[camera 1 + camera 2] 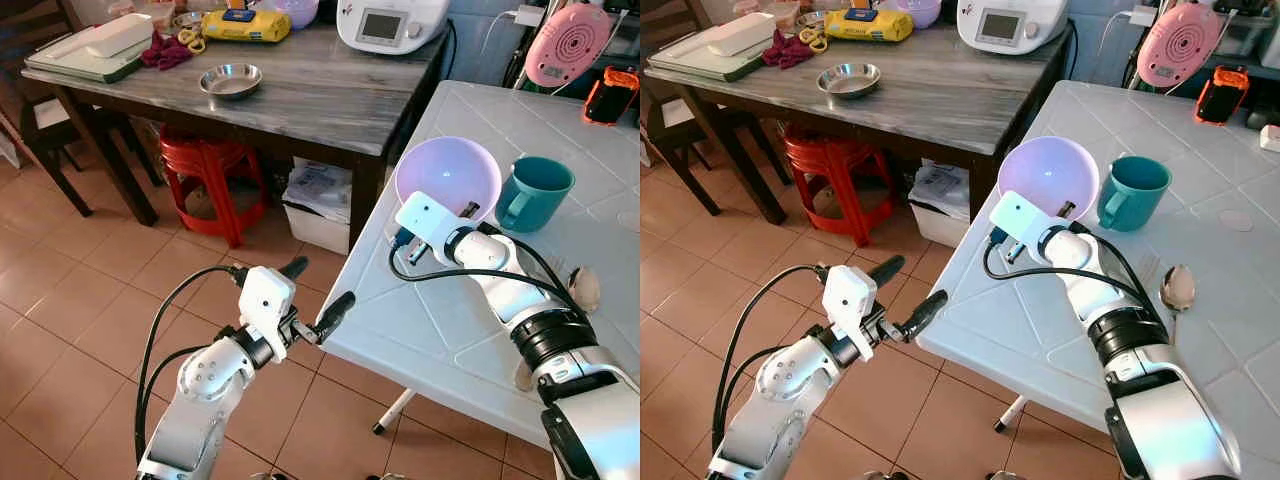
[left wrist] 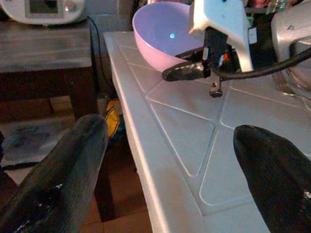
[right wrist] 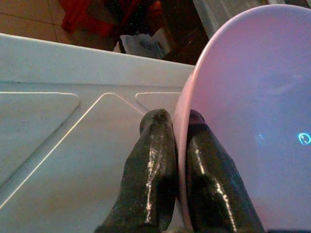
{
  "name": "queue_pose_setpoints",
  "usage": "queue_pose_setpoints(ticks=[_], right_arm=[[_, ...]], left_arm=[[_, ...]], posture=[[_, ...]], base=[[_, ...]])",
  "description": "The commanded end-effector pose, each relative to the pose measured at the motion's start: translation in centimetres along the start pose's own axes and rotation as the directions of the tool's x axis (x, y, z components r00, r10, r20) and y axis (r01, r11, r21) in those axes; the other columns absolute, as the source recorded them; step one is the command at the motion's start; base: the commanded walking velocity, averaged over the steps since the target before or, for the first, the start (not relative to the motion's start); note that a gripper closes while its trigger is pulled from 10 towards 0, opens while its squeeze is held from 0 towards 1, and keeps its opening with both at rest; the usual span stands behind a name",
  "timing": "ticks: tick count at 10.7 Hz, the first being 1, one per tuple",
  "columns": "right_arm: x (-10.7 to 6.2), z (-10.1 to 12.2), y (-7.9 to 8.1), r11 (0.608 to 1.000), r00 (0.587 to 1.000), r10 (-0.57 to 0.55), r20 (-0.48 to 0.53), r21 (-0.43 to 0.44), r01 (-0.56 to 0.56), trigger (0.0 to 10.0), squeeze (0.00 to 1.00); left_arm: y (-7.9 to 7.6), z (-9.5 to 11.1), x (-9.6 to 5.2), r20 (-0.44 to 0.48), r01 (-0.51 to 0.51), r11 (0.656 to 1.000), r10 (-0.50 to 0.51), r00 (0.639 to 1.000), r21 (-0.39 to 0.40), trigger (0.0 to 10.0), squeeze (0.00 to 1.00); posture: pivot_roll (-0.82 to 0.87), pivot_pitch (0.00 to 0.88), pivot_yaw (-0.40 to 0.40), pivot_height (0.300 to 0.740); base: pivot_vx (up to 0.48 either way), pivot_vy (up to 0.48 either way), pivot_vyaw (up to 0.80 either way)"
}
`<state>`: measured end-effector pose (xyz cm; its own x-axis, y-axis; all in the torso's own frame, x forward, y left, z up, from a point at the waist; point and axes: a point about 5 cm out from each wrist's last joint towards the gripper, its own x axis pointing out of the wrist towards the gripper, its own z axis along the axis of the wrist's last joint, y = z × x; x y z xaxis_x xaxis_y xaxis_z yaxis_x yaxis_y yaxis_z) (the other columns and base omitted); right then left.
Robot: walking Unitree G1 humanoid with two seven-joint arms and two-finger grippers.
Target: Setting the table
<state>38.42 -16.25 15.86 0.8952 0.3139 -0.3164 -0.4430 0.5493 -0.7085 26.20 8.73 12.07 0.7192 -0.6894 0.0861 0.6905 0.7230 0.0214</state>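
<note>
Right gripper (image 3: 177, 141) jaws pinch the rim of a tilted, glossy lilac plastic bowl (image 1: 1048, 176) on the white tiled worktop (image 1: 1200, 260) — left gripper (image 1: 906, 290) jaws spread wide, empty.

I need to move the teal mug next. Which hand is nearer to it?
Right. The right hand is pinching the rim of the pink bowl, which sits right beside the teal mug. The left hand hangs open off the white table's near corner, farther away.
</note>
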Motion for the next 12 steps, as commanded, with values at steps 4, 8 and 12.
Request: queue_pose_setpoints(ticks=[4,8,12], right_arm=[[-0.5,2.9,-1.4,0.997,0.983,-0.078,0.167,0.033,0.074,0.0,0.00],[-3.8,4.3,0.2,0.902,0.882,-0.355,0.310,0.360,0.237,10.0,0.00],[-6.0,3.3,2.5,0.824,0.872,-0.437,0.220,0.488,0.289,10.0,0.00]], left_arm=[[0.8,-0.2,0.0,0.000,-0.055,0.998,0.055,0.998,0.029,10.0,0.00],[4.8,0.5,-0.2,0.033,-0.311,0.950,0.311,0.950,0.004,10.0,0.00],[5.7,0.8,0.6,0.036,-0.318,0.948,0.317,0.948,0.013,10.0,0.00]], posture=[[-0.12,0.072,0.043,0.740],[-0.13,0.069,0.068,0.740],[-0.16,0.080,0.091,0.740]], base=[[0.000,0.000,0.00],[0.000,0.000,0.00],[0.000,0.000,-0.39]])
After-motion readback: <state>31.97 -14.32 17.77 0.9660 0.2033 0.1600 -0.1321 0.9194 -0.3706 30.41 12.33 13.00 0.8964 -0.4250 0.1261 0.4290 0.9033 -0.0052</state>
